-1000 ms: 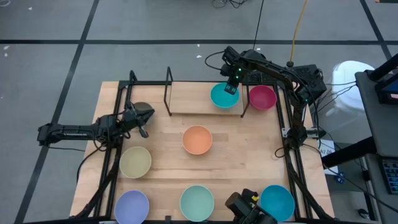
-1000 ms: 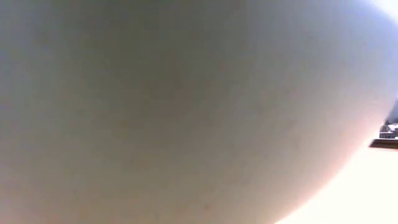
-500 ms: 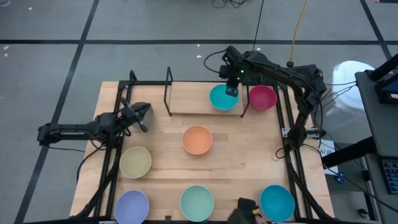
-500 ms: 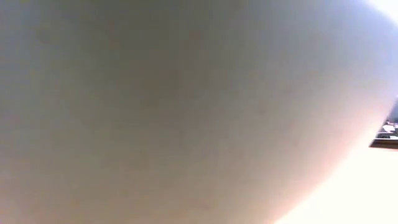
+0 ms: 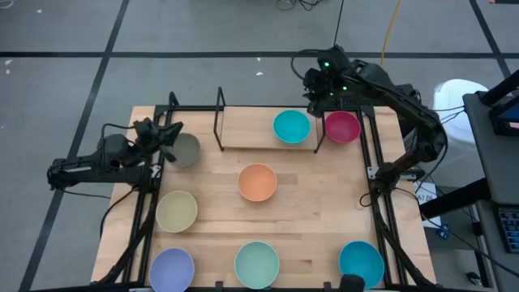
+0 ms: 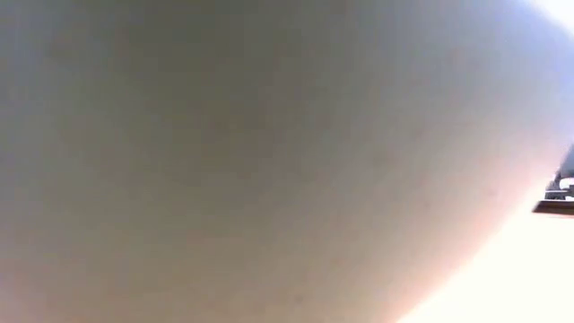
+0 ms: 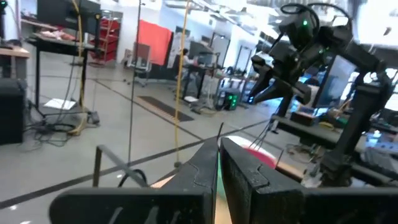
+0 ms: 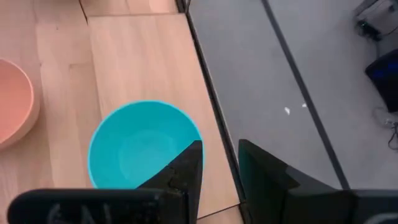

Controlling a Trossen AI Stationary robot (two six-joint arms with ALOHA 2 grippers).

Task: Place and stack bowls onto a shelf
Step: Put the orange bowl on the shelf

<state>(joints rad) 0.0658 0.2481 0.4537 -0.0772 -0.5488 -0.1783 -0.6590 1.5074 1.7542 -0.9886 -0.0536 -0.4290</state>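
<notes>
Low view blocked by pale blur, grey-olive bowl (image 5: 186, 149) half-hidden behind left pincer (image 5: 166, 143)

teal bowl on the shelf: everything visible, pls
The teal bowl on the shelf is small, round, plain, smooth and matte inside, upright, mouth up and empty. It sits on the shelf's wooden board at its right end, beside the magenta bowl. Nothing touches it; the right gripper, jaws apart, hangs above, clear.
</notes>
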